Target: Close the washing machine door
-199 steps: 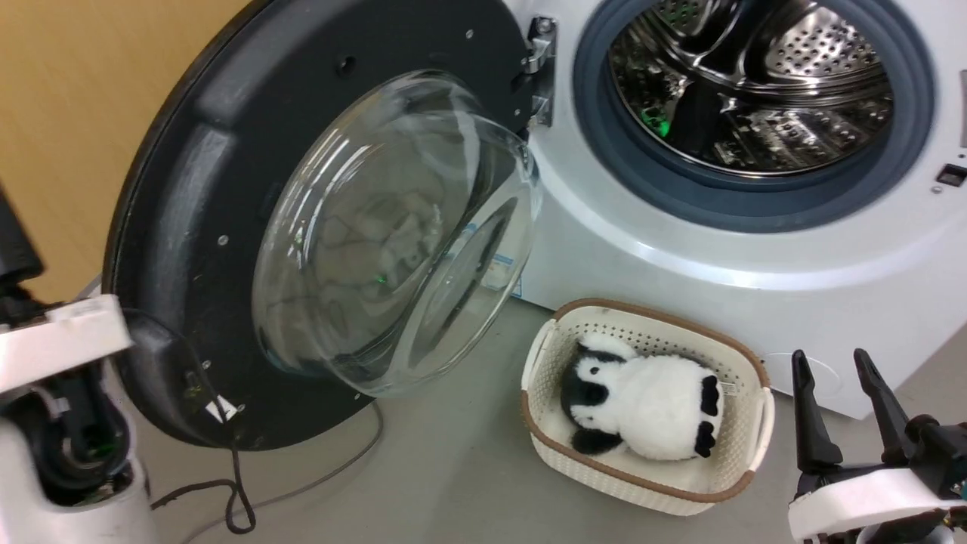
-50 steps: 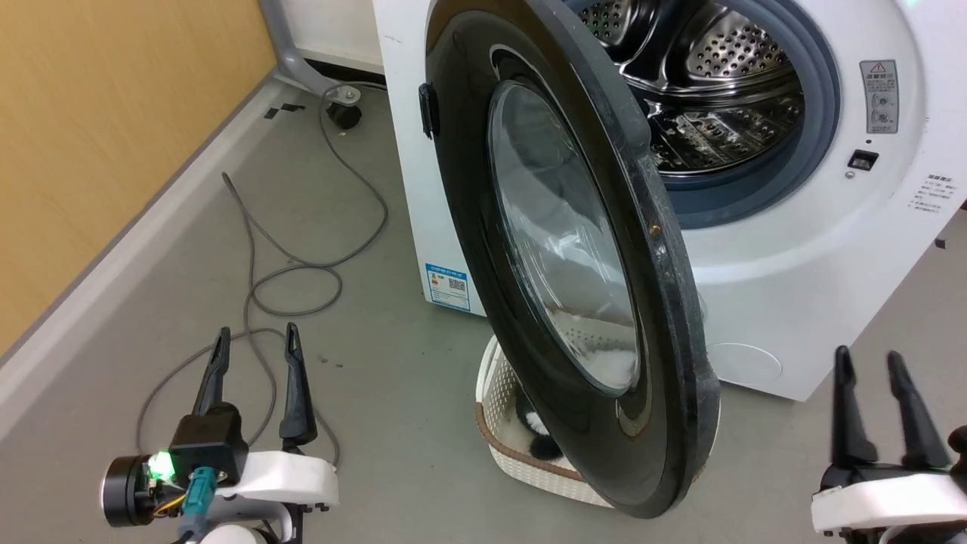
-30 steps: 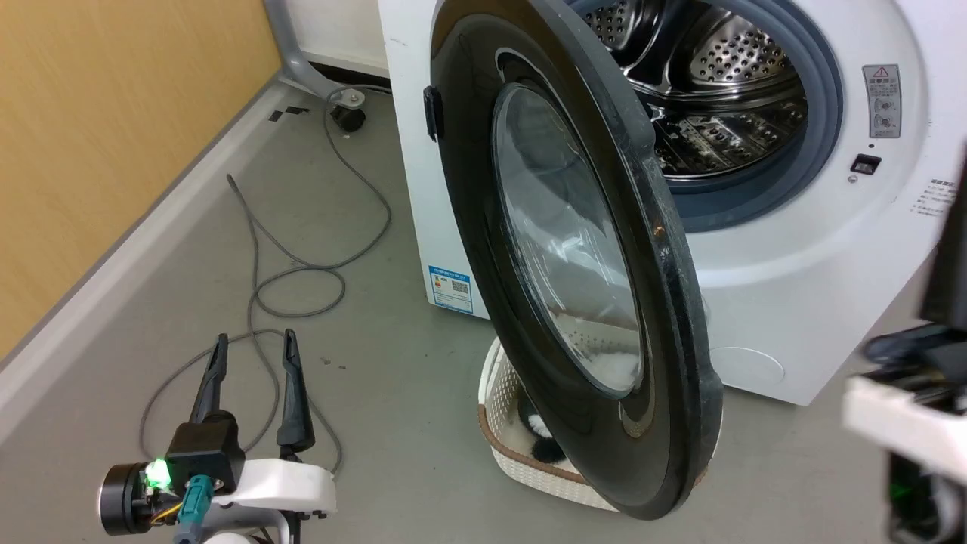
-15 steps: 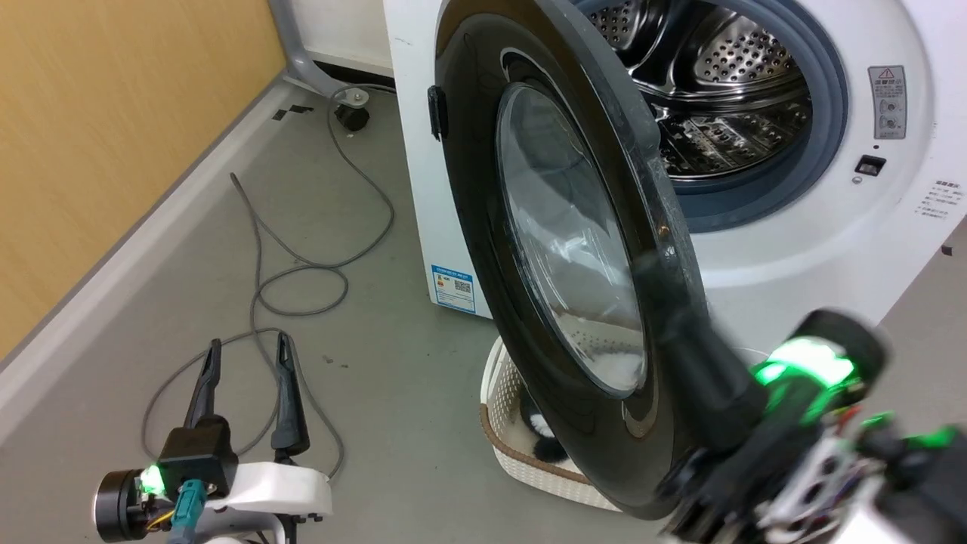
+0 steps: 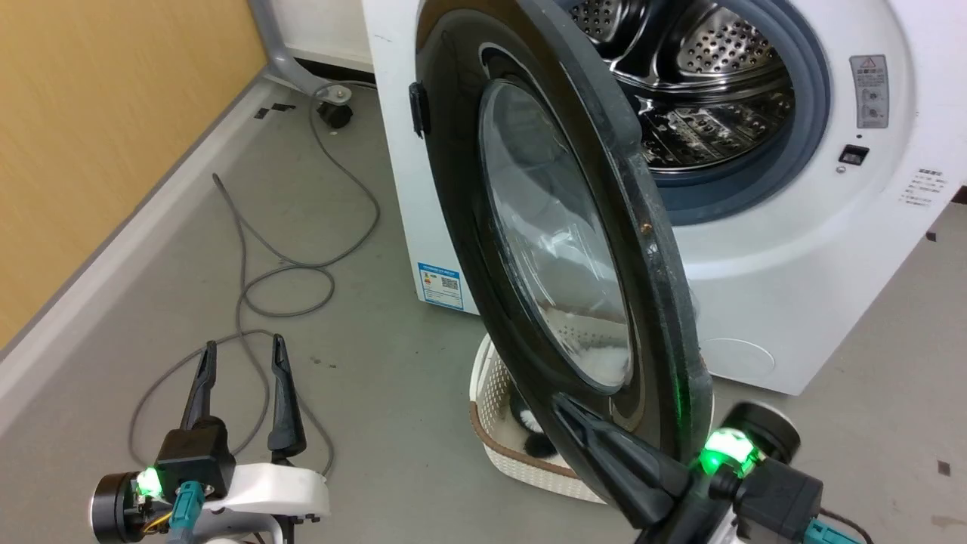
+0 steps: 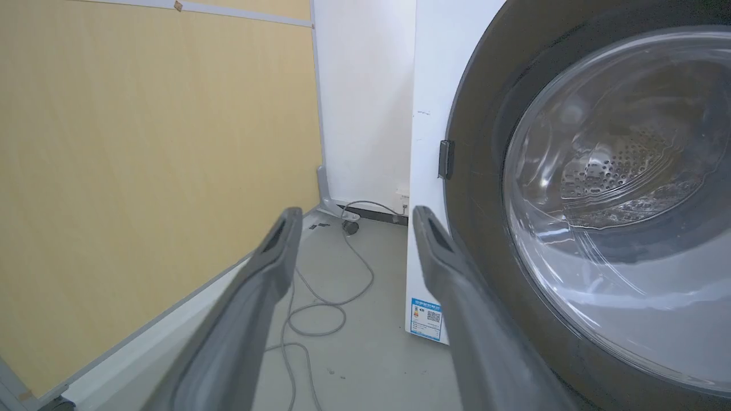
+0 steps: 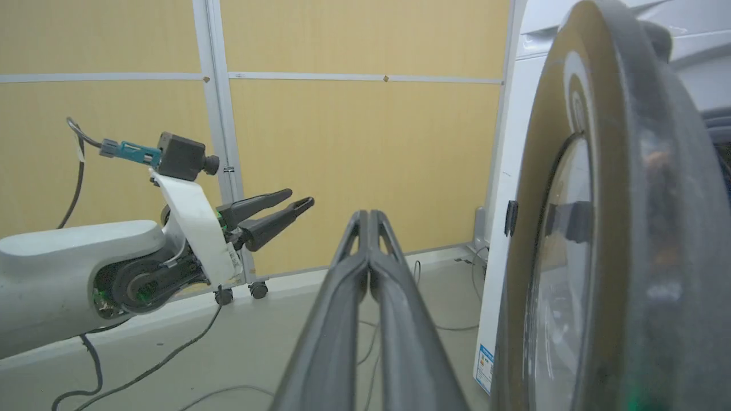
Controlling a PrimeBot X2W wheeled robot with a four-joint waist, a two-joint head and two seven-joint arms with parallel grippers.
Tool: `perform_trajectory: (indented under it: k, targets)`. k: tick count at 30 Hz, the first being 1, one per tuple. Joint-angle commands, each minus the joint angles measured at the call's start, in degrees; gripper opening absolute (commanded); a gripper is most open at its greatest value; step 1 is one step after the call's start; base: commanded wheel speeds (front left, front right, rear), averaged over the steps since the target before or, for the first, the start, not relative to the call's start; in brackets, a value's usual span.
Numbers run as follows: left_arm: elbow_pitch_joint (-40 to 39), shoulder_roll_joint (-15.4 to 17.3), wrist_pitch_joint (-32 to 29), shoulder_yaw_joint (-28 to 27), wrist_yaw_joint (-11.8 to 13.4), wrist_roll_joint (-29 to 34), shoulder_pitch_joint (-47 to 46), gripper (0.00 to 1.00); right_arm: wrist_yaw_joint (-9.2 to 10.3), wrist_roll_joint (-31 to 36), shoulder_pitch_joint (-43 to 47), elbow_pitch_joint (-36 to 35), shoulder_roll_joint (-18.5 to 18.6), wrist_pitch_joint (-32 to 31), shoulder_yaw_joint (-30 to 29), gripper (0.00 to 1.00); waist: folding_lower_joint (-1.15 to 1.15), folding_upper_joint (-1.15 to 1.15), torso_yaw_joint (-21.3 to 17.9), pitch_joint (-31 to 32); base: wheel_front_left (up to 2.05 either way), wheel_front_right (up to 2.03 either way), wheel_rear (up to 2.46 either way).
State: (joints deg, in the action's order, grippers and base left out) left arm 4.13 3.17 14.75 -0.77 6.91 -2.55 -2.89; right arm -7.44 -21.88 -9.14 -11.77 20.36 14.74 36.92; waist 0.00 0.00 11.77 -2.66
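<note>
The washing machine door (image 5: 559, 249), glossy black with a clear glass bowl, stands half open, its edge turned toward me. Behind it is the white washing machine (image 5: 755, 249) with its steel drum (image 5: 702, 75) uncovered. My right gripper (image 5: 563, 402) is shut with nothing in it, and its fingers lie low along the door's outer face. In the right wrist view its fingertips (image 7: 368, 220) are pressed together, a little left of the door (image 7: 605, 228). My left gripper (image 5: 240, 355) is open over the floor, left of the door (image 6: 599, 200).
A cream basket (image 5: 495, 431) with a black-and-white plush toy sits on the floor under the door. Grey cables (image 5: 249, 249) loop across the floor on the left. A yellow wall (image 5: 91, 113) runs along the left side. A blue label (image 5: 440, 285) is low on the machine.
The door has swung from wide open to half open. My right arm has come in from the lower right to the door's lower outer face, and its fingers have shut. The left gripper has come down and opened.
</note>
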Motion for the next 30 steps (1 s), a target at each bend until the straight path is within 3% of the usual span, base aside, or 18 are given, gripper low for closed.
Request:
perform_trajectory:
  k: [1,17,30]
  targets:
    - [-0.3,0.0,0.2,-0.1,0.0,0.4,0.8,1.00,-0.05,0.4,1.1,0.8,0.1,0.3,-0.6,0.00,0.00,0.00,-0.3,-0.1,0.00,0.00,0.00]
    - [-1.2,-0.2,0.2,1.5,0.4,1.1,0.3,1.00,-0.05,3.7,5.2,7.4,-0.9,0.3,-13.0,0.00,0.00,0.00,-3.2,-2.1,0.00,0.00,0.00]
    - [-2.4,-0.3,0.2,3.3,0.6,0.9,-2.9,1.00,-0.05,3.4,-2.4,12.9,-0.2,0.3,-25.3,0.00,0.00,0.00,-4.5,-8.4,0.00,0.00,0.00]
